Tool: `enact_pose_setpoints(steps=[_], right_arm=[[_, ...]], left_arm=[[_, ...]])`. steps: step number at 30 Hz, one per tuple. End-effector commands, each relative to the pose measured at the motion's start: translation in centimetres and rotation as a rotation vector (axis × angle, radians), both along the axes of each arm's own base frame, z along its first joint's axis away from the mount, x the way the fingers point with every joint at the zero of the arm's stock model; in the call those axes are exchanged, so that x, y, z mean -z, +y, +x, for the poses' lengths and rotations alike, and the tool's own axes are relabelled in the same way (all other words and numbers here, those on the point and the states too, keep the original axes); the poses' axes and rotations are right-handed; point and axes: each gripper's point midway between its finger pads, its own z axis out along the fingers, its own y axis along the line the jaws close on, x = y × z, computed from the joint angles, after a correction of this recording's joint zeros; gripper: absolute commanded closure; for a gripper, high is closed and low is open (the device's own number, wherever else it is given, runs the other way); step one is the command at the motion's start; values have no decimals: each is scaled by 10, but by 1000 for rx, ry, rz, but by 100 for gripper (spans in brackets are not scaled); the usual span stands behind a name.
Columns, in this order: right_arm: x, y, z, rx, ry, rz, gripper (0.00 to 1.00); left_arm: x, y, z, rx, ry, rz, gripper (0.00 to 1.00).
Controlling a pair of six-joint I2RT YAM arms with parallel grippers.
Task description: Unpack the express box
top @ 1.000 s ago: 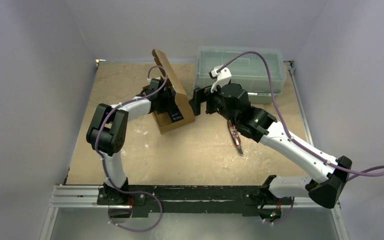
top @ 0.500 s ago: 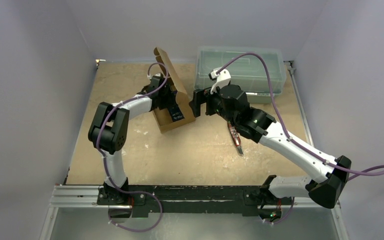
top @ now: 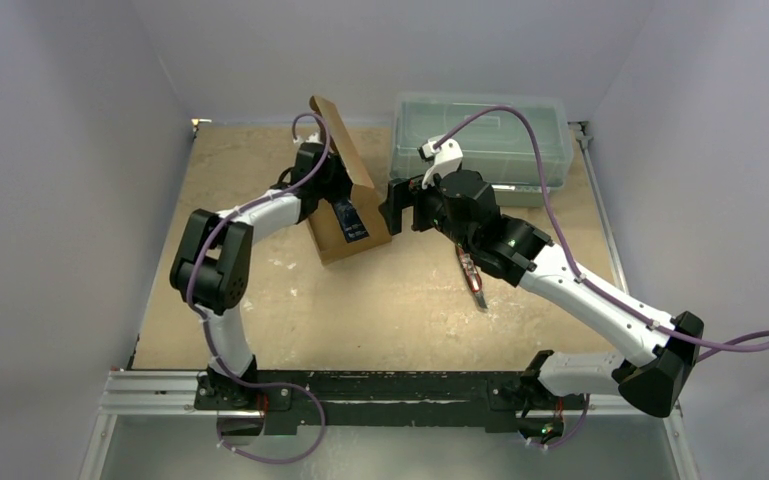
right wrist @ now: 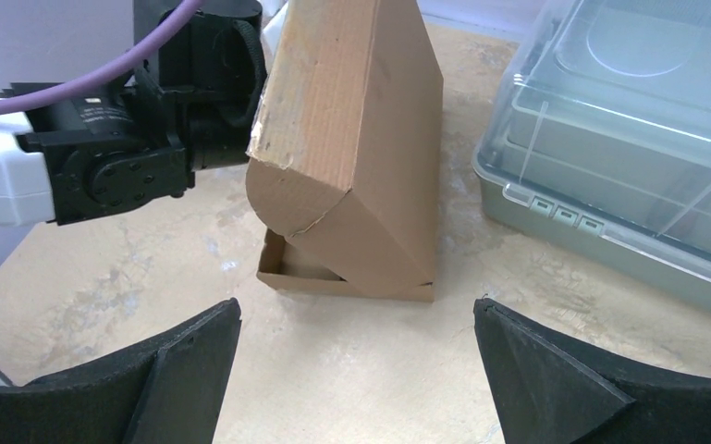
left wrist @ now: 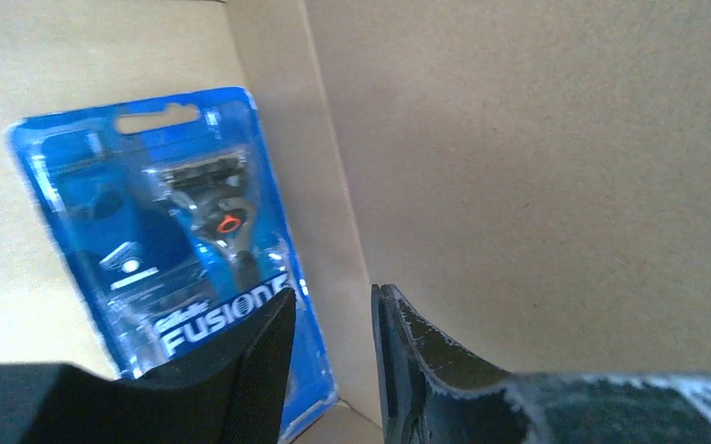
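The express box (top: 370,238) is sitting toward the back middle of the table (top: 250,170), just left of the lidded plastic bin (top: 505,135). Its flap lid (top: 340,145) is standing up at a steep tilt, so the opening step looks done. The left gripper (left wrist: 331,319) is reaching in under that lid with its jaws only narrowly parted and nothing between them. Right ahead of it, a blue razor pack (left wrist: 162,240) is lying on the box floor, so the contents are not out yet. The right gripper (right wrist: 356,370) is hovering spread wide and empty, facing the box's outer side. A slim reddish tool (top: 475,280) is lying on the table beneath the right arm. By my reading, grasping and lifting out that pack is what is left.
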Motion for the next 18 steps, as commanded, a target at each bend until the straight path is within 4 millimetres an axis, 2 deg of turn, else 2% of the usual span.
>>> enact_pose_setpoints(steps=[1,5,9,12,16,18], right_arm=[[-18,-8,0,31,-38,43,1],[-19,-7,0,32,-39,46,1],[-20,-7,0,33,-38,45,1],[-21,-7,0,33,-39,48,1],[-23,-5,0,27,-41,53,1],[-22,-5,1,27,-39,52,1]], left_arm=[[-7,-37,7,108,-13,-152,66],[10,-56,3,161,15,-172,71],[26,-55,3,142,28,-126,75],[36,-43,3,108,36,-47,76],[47,-17,4,48,62,94,76],[53,-1,-3,38,101,157,76]])
